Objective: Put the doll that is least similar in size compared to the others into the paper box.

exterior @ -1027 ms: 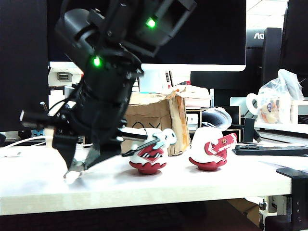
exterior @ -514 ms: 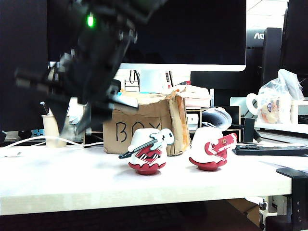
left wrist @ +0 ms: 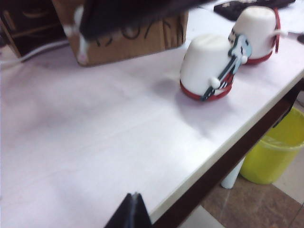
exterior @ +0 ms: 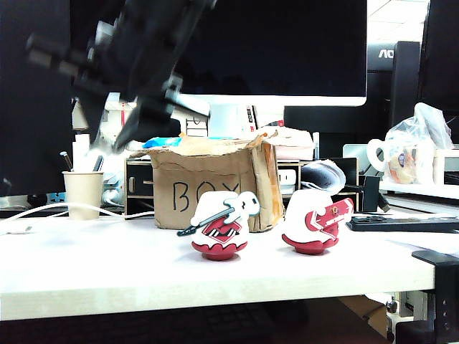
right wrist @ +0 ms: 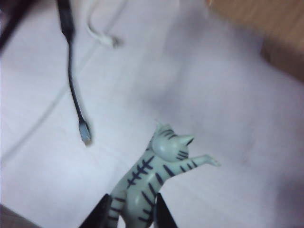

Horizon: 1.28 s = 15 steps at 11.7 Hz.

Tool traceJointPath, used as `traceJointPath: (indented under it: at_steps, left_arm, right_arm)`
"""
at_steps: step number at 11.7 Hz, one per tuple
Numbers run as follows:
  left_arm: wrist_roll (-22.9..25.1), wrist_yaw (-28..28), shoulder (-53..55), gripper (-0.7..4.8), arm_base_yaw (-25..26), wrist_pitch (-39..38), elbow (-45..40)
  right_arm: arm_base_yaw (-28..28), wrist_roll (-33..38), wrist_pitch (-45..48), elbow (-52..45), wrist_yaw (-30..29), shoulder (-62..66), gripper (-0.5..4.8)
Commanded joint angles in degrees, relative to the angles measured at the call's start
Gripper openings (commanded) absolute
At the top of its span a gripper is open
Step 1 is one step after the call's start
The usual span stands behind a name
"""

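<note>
The doll (right wrist: 153, 176) is a tiny pale grey cat figure with black stripes and one thin arm stretched out. My right gripper (right wrist: 132, 213) is shut on its lower body and holds it above the white tabletop. In the exterior view that gripper (exterior: 115, 140) is a dark blur high at the left, reaching across beside the paper box's (exterior: 215, 183) upper left corner. The brown crumpled box has "BOX" written on its front (left wrist: 133, 40), and a corner of it shows in the right wrist view (right wrist: 266, 28). My left gripper (left wrist: 135, 195) is shut and empty, over the table near its front edge.
Two egg-shaped white dolls with red bases (exterior: 221, 226) (exterior: 313, 222) stand in front of the box. A beige paper cup (exterior: 83, 193) stands to the left, with a white cable (exterior: 43, 211) beside it. A yellow bin (left wrist: 278, 156) stands on the floor beyond the table edge.
My right arm has risen from the tabletop at the front left to above the level of the box's top, carrying the doll. The box front is now uncovered.
</note>
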Motion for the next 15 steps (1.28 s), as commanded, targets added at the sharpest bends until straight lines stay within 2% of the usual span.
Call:
traceJointPath:
  at_steps: [1, 5, 9, 10, 11, 12, 15]
  left_arm:
    - [0.17, 0.22, -3.10, -0.05, 0.13, 0.68, 0.07]
    - [0.17, 0.22, -8.79, -0.05, 1.33, 0.72, 0.07]
    - [0.17, 0.22, -12.04, -0.05, 5.40, 0.70, 0.07]
    - [0.17, 0.02, -12.74, -0.05, 6.67, 0.66, 0.07]
    - [0.17, 0.17, -12.74, -0.05, 6.64, 0.66, 0.04]
    - [0.17, 0.22, -12.74, -0.05, 7.78, 0.66, 0.00]
    - [0.17, 0.22, -12.74, -0.05, 10.29, 0.63, 0.00]
  right_arm:
    - [-1.16, -0.37, 0.87, 0.24, 0.37, -1.79, 0.80]
    - [-2.97, -0.35, 0.94, 0.24, -0.04, -3.37, 0.80]
    - [-4.24, -0.35, 2.01, 0.26, 0.09, -3.74, 0.80]
    - [-5.31, -0.37, 5.16, 0.26, 0.02, -3.82, 0.80]
    - [-7.34, -0.35, 8.79, 0.26, -0.09, -3.82, 0.80]
    - [-12.61, -0.35, 11.61, 0.28, -0.04, -3.80, 0.80]
    - [-16.63, -0.39, 12.81, 0.28, -0.07, -3.74, 0.80]
